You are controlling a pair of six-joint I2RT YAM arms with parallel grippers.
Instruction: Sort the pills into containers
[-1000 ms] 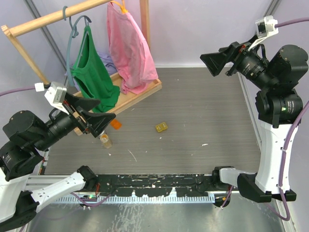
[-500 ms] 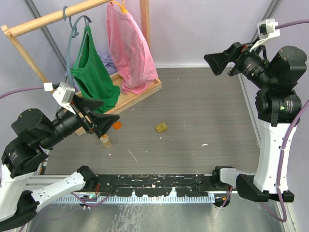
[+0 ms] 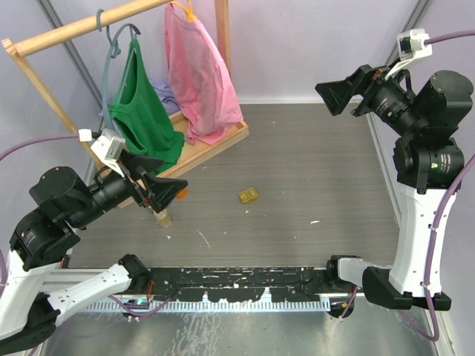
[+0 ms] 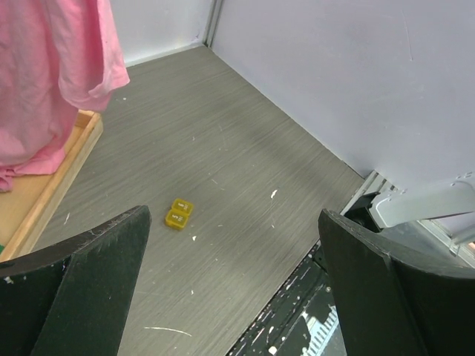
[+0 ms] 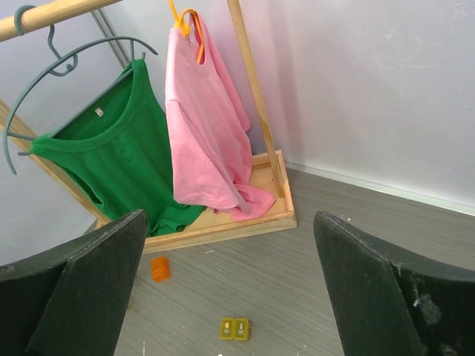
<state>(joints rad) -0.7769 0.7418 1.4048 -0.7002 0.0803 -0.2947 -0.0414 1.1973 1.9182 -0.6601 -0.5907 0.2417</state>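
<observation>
Left arm, change: over the last second the left gripper (image 3: 159, 187) has swung rightward and a little nearer, so that from above it now covers only the top of the pill bottle (image 3: 162, 217) it was hanging beside — a drift over the bottle, not yet a grasp, as I judge it.

Left gripper, state: fingers (image 4: 82, 289) spread wide, nothing between them; the left wrist view looks straight through the gap to the floor and the yellow pill box.

Pill bottle: a small clear bottle standing on the grey table (image 3: 312, 170), near left, just below the left gripper's tips. Whether it holds pills I cannot tell.

Orange cap: a small orange cap (image 5: 159, 268) lies just beyond the bottle, near the foot of the clothes rack (image 3: 215, 144) — it peeps out beside the left gripper from above.

Yellow pill box: the two-cell yellow container (image 3: 248, 195) sits mid-table, well apart from both arms, and has not shifted. Its lids look shut, though it is too small to be sure.

Right arm, change: the right gripper (image 3: 343, 95) has hardly moved, and is now high above the table.

Right gripper, state: fingers (image 5: 82, 297) held apart, empty, touching nothing.

Meaning for the task: no loose pills show anywhere; the bottle and box stand apart, so sorting looks unsettled.
</observation>
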